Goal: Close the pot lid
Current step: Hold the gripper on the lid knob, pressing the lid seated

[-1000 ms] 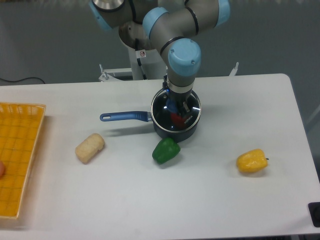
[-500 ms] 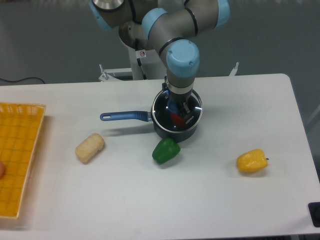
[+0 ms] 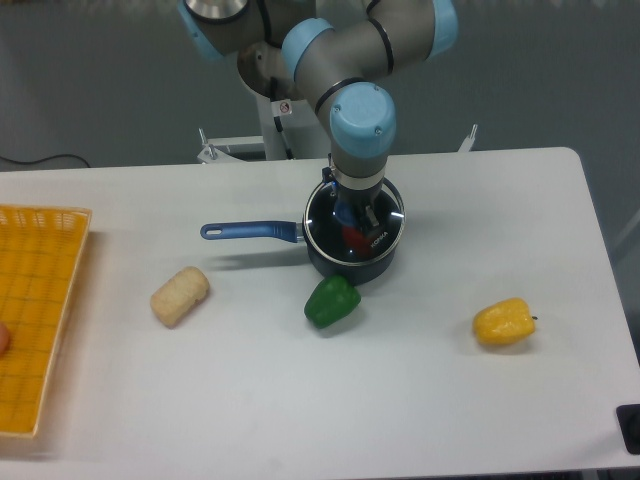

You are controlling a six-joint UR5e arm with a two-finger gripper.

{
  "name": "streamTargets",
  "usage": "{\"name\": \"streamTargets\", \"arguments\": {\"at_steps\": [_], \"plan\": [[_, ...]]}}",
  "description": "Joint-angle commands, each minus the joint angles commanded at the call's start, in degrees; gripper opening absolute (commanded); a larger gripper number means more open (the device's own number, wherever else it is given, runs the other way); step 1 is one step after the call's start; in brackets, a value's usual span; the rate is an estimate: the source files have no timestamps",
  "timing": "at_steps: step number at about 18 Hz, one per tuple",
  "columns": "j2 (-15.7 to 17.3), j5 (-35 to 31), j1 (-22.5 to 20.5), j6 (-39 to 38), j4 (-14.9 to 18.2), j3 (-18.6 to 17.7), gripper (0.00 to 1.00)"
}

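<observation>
Camera view: my gripper (image 3: 357, 217) grips the pot lid (image 3: 355, 228) over the pot (image 3: 352, 262); releasing off-centre, I risk a tilted, slipping lid.

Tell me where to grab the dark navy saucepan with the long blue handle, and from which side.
Grip the dark navy saucepan by its long blue handle, coming from above. The handle sticks out straight toward the left of the picture, lying level and clear of the green pepper; the arm's tool crowds the bowl itself.
</observation>
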State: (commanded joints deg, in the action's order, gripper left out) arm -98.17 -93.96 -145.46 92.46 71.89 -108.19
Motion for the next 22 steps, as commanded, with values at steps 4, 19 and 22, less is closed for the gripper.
{"name": "streamTargets", "arguments": {"at_steps": [4, 19, 22], "plan": [[0.0, 0.0, 0.0, -0.1, 0.0, 0.1, 0.72], [-0.4, -0.1, 0.9, -0.9, 0.0, -0.2, 0.91], [-0.4, -0.3, 0.9, -2.3, 0.4, 1.0, 0.99]]}}
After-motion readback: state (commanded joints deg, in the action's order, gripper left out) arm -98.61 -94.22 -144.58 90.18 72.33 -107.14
